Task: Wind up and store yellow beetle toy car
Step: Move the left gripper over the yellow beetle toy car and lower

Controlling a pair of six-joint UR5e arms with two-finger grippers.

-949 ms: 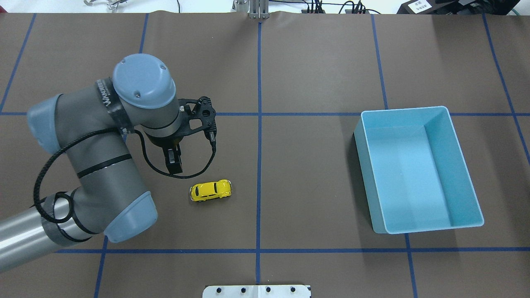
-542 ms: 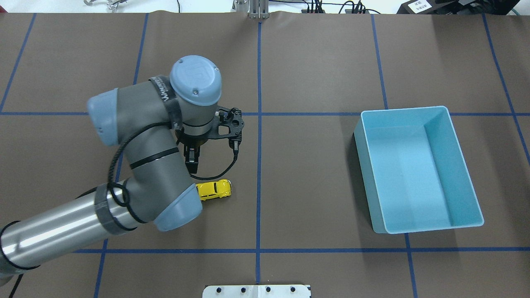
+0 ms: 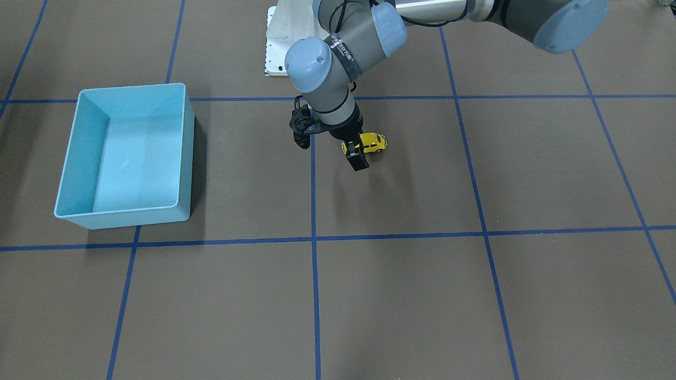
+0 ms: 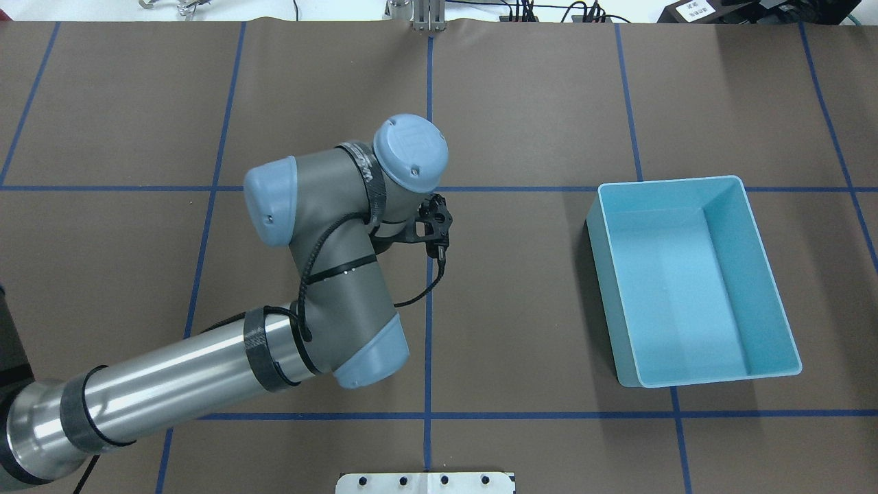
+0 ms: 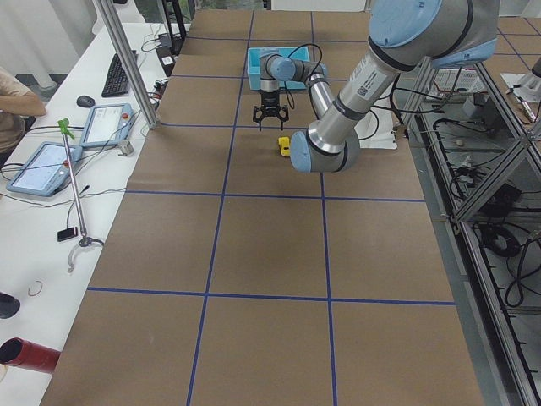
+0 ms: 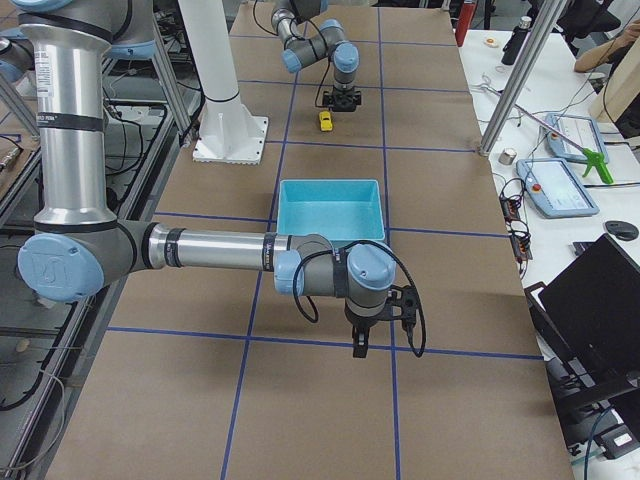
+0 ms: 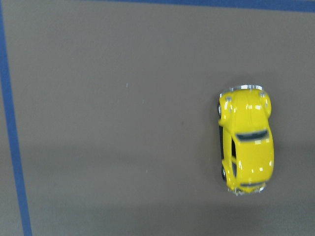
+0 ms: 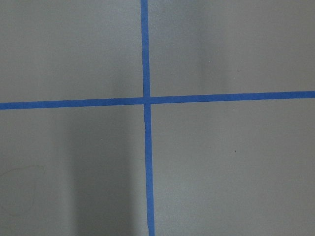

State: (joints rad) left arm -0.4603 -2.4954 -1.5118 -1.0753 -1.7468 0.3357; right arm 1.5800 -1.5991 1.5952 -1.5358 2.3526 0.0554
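The yellow beetle toy car (image 3: 373,142) stands on its wheels on the brown table, near the middle blue line. It also shows in the left wrist view (image 7: 246,140), at the right of the picture, and small in the side views (image 5: 284,145) (image 6: 325,121). In the overhead view my left arm hides it. My left gripper (image 3: 359,158) hangs open and empty above the table, just beside the car on its bin side and apart from it. My right gripper (image 6: 358,348) hangs over bare table beyond the bin; I cannot tell whether it is open or shut.
The light blue bin (image 4: 607,295) stands empty on my right side, well away from the car, and also shows in the front view (image 3: 124,217). The white robot base plate (image 4: 425,482) is at the near table edge. Blue tape lines cross the table.
My left arm has swung to the right across the table, and its elbow and wrist now cover the car in the overhead view. The car and the bin have not moved.
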